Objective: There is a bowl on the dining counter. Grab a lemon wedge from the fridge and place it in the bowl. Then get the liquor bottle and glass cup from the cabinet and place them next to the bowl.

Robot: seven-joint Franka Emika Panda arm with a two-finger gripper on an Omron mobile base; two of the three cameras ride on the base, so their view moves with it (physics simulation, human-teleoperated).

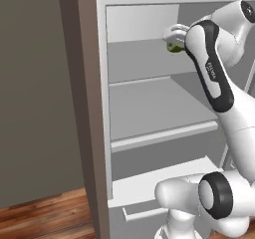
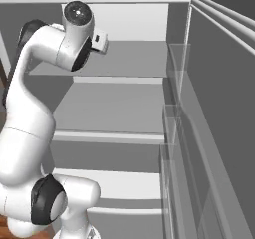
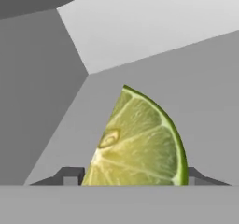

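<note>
The fridge [image 1: 149, 108] stands open, its pale shelves in tiers, and the white arm reaches up to the top shelf [image 1: 144, 59]. The lemon wedge [image 3: 137, 141] lies on that shelf toward its right side, near the back wall; in the left base view it shows as a small green spot [image 1: 174, 47] at the end of the arm. In the hand view the wedge sits close up, cut face toward the camera, green rind curving along its right side. The pincer [image 3: 132, 177] is spread apart with the wedge between its two dark finger tips [image 3: 70, 175], one on each side of it; whether the tips touch the wedge, I cannot tell
</note>
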